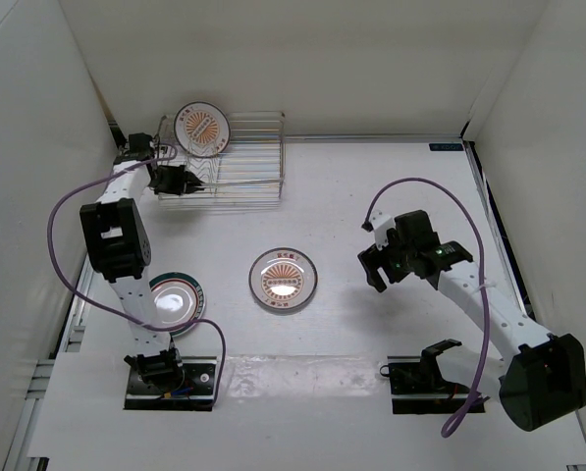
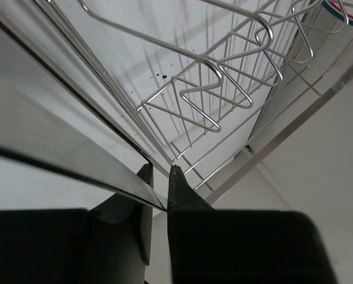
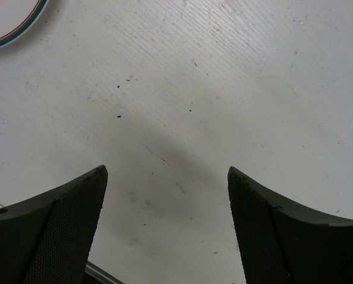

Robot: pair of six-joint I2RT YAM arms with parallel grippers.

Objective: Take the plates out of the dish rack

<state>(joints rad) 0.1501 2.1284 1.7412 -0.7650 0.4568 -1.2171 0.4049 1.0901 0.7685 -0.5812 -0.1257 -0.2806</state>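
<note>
So we count 2 plates on bench [image 1: 371, 196]: sunburst plate [image 1: 283, 278], plain plate [image 1: 183, 299]; 3rd plate [image 1: 202, 128] left in dish rack [image 1: 253, 162]. L jaws near-shut at rack, grip unclear; R jaws apart.

The right hand [image 3: 167, 173] gapes above the table [image 3: 235, 83], a plate [image 3: 5, 21] edge top-left.

A: Anything legible here?
B: Nothing. The upright plate [image 1: 202, 129] and the flat sunburst plate [image 1: 284, 279] bear tiny marks round their centres, too small to read; the small dark tag [image 1: 446, 147] is likewise unreadable
</note>
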